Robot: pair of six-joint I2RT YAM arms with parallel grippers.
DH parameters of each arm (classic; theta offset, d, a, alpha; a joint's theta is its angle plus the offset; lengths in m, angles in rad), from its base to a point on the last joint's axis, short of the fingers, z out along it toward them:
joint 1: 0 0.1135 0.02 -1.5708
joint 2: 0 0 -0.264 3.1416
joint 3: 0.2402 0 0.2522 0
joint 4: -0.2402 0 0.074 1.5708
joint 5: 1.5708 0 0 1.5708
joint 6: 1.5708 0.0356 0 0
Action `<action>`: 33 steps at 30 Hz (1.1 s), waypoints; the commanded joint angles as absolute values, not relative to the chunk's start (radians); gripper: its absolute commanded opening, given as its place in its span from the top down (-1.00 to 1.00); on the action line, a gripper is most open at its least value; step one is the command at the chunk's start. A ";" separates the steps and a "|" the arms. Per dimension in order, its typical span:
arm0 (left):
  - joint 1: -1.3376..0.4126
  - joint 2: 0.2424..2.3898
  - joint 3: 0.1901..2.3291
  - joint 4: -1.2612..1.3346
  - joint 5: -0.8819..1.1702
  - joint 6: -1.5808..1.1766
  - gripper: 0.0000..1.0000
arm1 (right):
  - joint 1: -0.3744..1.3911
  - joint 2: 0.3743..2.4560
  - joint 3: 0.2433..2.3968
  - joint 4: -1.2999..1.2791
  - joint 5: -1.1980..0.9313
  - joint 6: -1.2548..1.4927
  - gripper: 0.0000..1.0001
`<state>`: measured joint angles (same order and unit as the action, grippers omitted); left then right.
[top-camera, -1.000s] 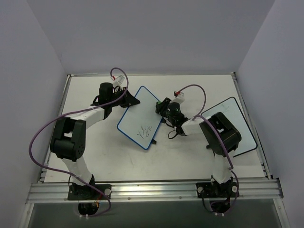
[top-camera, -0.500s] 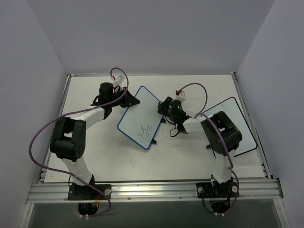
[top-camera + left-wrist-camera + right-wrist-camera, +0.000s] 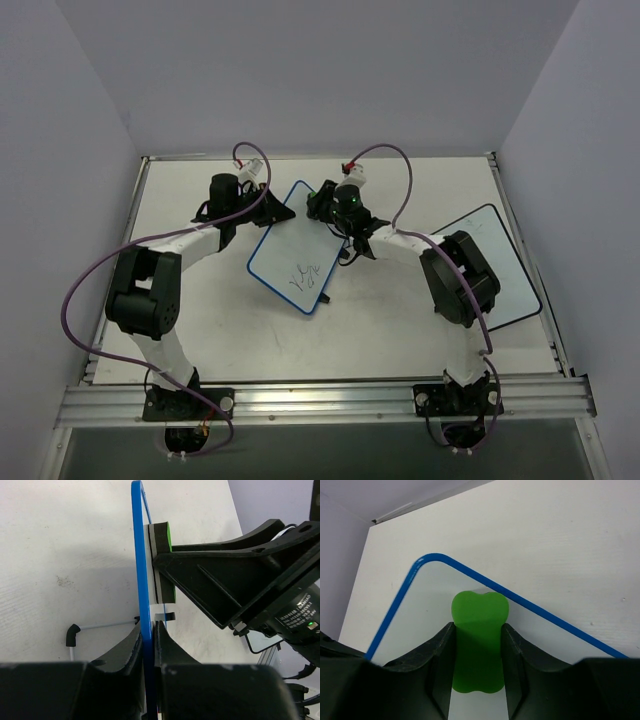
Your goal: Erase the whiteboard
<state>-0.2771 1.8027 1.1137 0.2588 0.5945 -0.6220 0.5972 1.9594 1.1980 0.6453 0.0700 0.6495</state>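
Note:
The whiteboard (image 3: 290, 245), blue-framed, stands tilted between the arms, with dark handwriting (image 3: 303, 272) near its lower end. My left gripper (image 3: 268, 212) is shut on the board's left edge. In the left wrist view the frame (image 3: 141, 570) runs edge-on between its jaws (image 3: 148, 625). My right gripper (image 3: 322, 205) is at the board's far corner, shut on a green eraser (image 3: 479, 615). The eraser lies flat on the white face just inside the blue frame (image 3: 400, 600). It also shows pressed against the board in the left wrist view (image 3: 162, 562).
A second white board with a black frame (image 3: 500, 265) lies flat at the right, under the right arm's elbow. A thin wire foot with a black tip (image 3: 73, 632) sticks out behind the blue board. A metal rail (image 3: 320, 400) runs along the near edge.
My right gripper has carried the eraser from the board's right edge up and left to its far corner. The left gripper and the board have not moved.

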 commanded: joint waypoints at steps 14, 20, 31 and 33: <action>-0.365 1.847 1.081 0.140 0.626 -0.492 0.95 | 0.612 1.964 1.100 0.652 0.040 0.670 1.00; -0.365 1.844 1.083 0.137 0.623 -0.492 0.95 | 0.611 1.913 0.928 0.721 0.113 0.676 1.00; -0.368 1.839 1.080 0.137 0.612 -0.492 0.95 | 0.693 1.879 0.802 0.793 0.175 0.698 1.00; -0.368 1.836 1.078 0.137 0.609 -0.492 0.95 | 0.748 1.867 0.805 0.793 0.193 0.707 1.00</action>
